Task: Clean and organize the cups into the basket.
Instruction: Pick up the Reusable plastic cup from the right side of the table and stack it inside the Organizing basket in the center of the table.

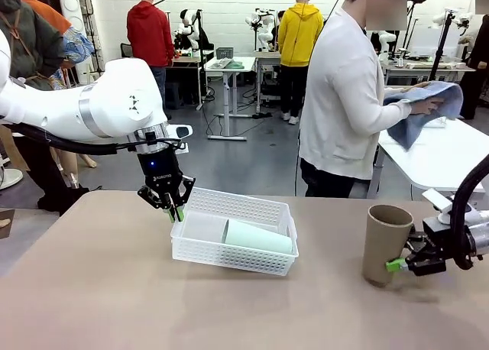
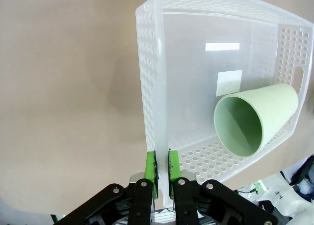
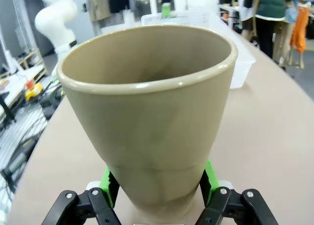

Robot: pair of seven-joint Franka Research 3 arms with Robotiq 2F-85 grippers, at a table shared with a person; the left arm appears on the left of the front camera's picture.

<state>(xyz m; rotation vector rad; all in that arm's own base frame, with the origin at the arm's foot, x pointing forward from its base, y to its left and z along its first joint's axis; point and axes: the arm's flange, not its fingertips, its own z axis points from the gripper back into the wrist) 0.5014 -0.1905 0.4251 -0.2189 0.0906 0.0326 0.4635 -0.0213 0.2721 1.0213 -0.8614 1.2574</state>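
Left gripper: the left gripper [image 1: 174, 207], left of centre in the front view, has its 2 green pads pressed together on the left end wall of the shallow white lattice plastic basket [image 1: 243, 205], at its left corner.
Why there: the thin wall is an easy edge to pinch. The grip looks meant to steady or tip the basket, whose left end seems slightly raised.
Mint cup: the pale mint green tapered cup [image 1: 257, 237] lies on its side in the basket's right half, mouth toward the left.
Right gripper: at lower right, the right gripper [image 1: 397, 264] is clamped on the narrow base of the matte brown tapered cup [image 1: 386, 243], which stands mouth up on the tan table [image 1: 92, 296].
Why low: the base is probably the slimmest part to span.
Progress: 1 cup in, 1 out.
Around: at upper right, a person [image 1: 344, 98] handles a blue cloth [image 1: 432, 105], well apart.
In the way: the mint cup fills the basket's nearer end, so the free space lies beside the left gripper.
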